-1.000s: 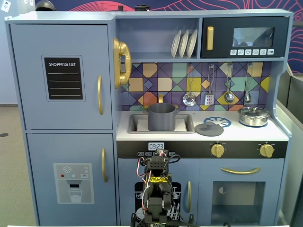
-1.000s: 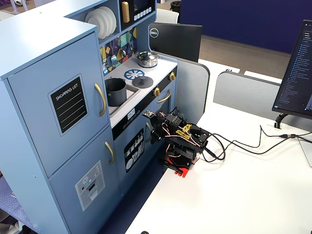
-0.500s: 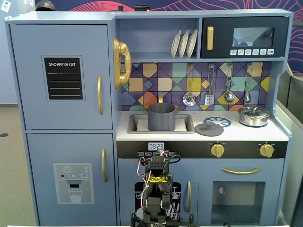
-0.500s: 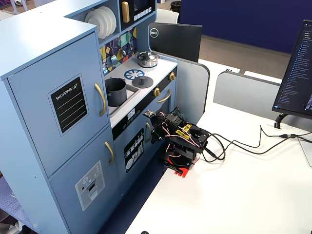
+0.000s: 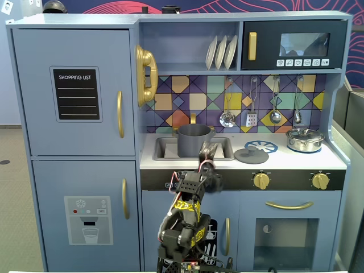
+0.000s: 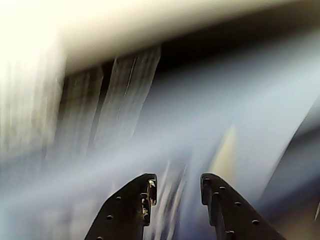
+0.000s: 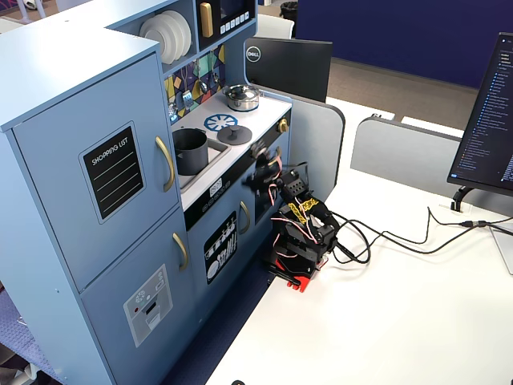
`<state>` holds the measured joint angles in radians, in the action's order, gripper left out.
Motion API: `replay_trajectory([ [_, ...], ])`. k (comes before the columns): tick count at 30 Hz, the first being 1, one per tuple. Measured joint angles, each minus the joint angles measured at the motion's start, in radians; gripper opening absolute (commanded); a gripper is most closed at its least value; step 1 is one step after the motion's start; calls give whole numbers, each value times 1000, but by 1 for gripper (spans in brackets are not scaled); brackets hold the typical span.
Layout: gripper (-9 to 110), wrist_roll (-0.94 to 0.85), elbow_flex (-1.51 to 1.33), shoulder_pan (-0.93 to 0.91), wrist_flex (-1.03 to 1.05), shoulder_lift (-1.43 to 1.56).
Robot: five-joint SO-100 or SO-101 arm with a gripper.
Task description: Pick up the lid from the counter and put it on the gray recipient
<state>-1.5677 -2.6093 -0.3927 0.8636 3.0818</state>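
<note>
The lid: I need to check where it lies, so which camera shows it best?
The front-on fixed view: the lid lies flat on the counter, right of the gray pot. The angled fixed view shows it smaller. The wrist view is motion blur.

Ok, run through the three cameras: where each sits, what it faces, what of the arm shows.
A fixed view: straight before the toy kitchen, level; arm low centre, gripper raised before the gray pot.
Another fixed view: high, off to the side, over the desk; whole arm.
Wrist view: behind the fingertips, background blurred.
Both fixed views share pot and lid.
</note>
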Motion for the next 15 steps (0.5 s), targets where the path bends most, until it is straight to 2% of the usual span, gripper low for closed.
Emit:
replay_trajectory([
  [7,20,49,78,-213,-328,-118],
  [12,25,37,78,-225,-614,-259],
  [15,23,11,78,-224,-744,-360],
])
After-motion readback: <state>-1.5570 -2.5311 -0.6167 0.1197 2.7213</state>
